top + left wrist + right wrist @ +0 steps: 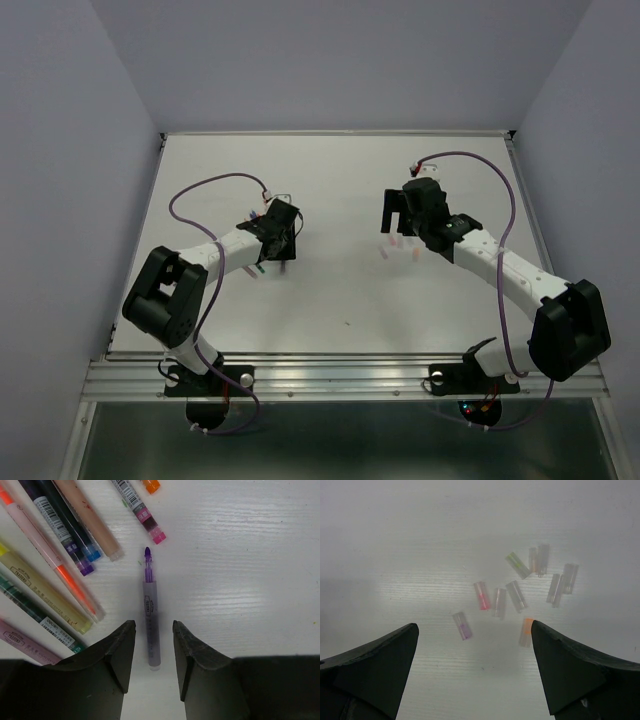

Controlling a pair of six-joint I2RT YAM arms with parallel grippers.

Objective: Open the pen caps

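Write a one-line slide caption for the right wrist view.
Open right gripper hovers over about ten loose clear pen caps on the white table, several tinted pink, purple, orange or green.

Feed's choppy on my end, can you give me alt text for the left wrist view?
An uncapped purple pen lies on the white table, its rear end between the fingers of the open left gripper, tip pointing away. More pens lie side by side toward the image's left.

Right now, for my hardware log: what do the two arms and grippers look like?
The left arm and right arm have white links, bulky black joints and a looping purple cable each. The left gripper and right gripper have matte black, wedge-shaped fingers.
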